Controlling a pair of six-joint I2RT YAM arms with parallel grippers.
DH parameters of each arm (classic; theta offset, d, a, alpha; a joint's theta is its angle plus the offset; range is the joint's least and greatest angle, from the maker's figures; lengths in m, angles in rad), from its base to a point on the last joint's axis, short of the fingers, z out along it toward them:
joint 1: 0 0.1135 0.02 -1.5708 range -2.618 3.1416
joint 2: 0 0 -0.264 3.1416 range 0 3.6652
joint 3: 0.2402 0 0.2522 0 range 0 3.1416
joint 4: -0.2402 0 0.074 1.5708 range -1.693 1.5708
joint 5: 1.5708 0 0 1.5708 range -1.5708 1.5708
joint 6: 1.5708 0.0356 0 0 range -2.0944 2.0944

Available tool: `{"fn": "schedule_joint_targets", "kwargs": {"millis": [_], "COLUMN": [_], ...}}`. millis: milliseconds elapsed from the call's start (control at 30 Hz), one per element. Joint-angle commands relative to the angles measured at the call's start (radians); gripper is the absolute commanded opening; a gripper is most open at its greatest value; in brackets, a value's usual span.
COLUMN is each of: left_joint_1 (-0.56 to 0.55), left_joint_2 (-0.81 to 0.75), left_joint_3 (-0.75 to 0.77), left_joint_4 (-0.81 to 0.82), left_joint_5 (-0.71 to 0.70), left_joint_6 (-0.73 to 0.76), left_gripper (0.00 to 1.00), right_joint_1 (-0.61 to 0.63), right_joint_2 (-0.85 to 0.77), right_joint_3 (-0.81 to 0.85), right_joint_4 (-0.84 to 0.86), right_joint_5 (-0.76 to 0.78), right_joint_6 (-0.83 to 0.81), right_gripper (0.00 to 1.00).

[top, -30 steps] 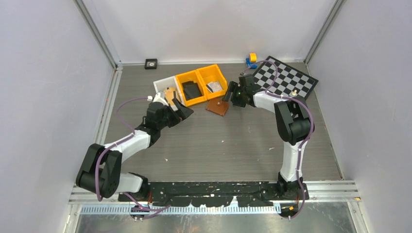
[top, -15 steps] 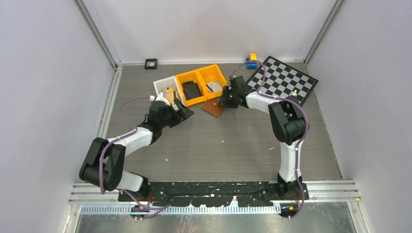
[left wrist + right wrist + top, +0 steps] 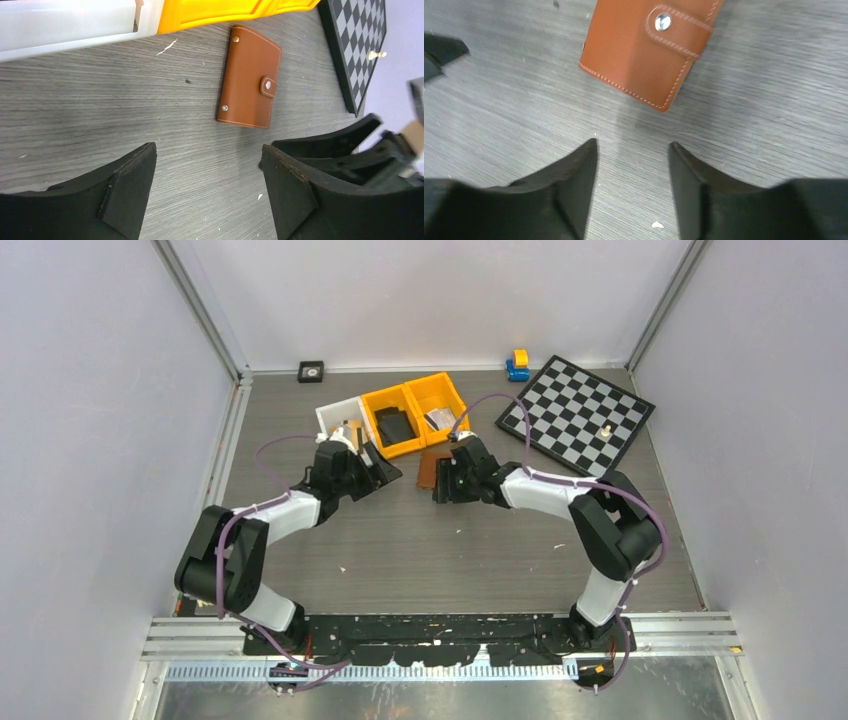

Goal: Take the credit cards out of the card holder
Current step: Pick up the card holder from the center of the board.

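The card holder (image 3: 430, 466) lies flat on the table just above the middle of the top view, right below the two yellow bins (image 3: 412, 412). In the right wrist view it fills the upper middle of the frame, closed, with the strap snapped down.

My right gripper (image 3: 633, 150) hovers just short of its near edge, jaws partly spread with nothing between them. My left gripper (image 3: 207, 165) stands wide open and empty too, and the holder shows in the upper middle of its view, a little apart.

I judge the holder light and fairly stiff, with a smooth leather-like skin that may slide on the wood grain when pushed. It sits flush on the table, so a straight pinch from above looks poor. I would pin one half with one claw and catch the strap (image 3: 680, 26) near its snap (image 3: 662, 21) with the other. The cards inside should be thin, rigid and slick, so they want an edge grip.

Counted:
- one holder
- one snap
- two small rivets along its spine
- no credit cards visible outside it
- two yellow bins
- one white bin (image 3: 335, 418)
- one chessboard (image 3: 578, 415)
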Motion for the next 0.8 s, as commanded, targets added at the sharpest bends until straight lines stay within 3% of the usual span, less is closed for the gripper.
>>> {"fn": "schedule_joint_targets", "kwargs": {"millis": [0,67,333,600,767], "left_joint_1": [-0.012,-0.031,-0.066,-0.066,-0.066], "left_joint_2": [0.042,0.074,0.206,0.270,0.324], "left_joint_3": [0.062,0.089,0.195,0.226,0.253], "left_joint_4": [-0.010,-0.014,-0.062,-0.066,-0.063], "left_joint_5": [0.064,0.092,0.168,0.198,0.205], "left_joint_6": [0.036,0.050,0.085,0.079,0.082], "left_gripper": [0.76,0.72,0.72,0.72,0.72], "right_joint_1": [-0.018,-0.018,-0.019,-0.043,-0.103], "right_joint_2": [-0.089,-0.074,0.049,0.112,0.144], "right_joint_3": [-0.005,0.013,0.149,0.171,0.132], "right_joint_4": [0.069,0.046,-0.005,-0.009,0.059], "right_joint_5": [0.119,0.154,0.222,0.134,-0.024], "right_joint_6": [-0.015,0.001,0.044,0.097,0.162], "right_gripper": [0.65,0.72,0.74,0.66,0.56]}}
